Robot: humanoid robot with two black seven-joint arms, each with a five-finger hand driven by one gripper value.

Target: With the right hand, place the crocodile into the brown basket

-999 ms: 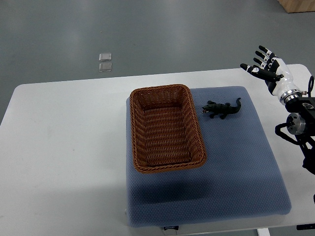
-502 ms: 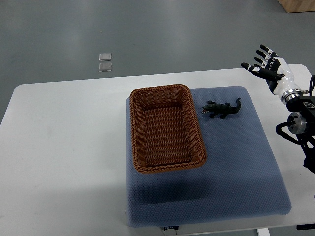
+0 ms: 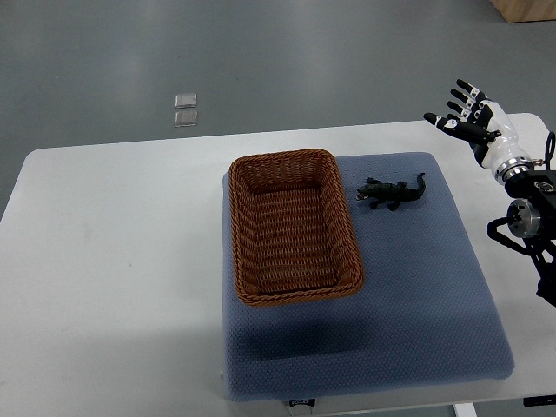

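Right hand (image 3: 476, 122) raised, fingers spread

grey floor (image 3: 261, 52), white table (image 3: 104, 261), blue mat (image 3: 417, 295), wooden furniture corner (image 3: 530, 9) top right.

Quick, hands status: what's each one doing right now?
Right hand: open, fingers spread, holding nothing, away from the crocodile.
Left hand: not in view.
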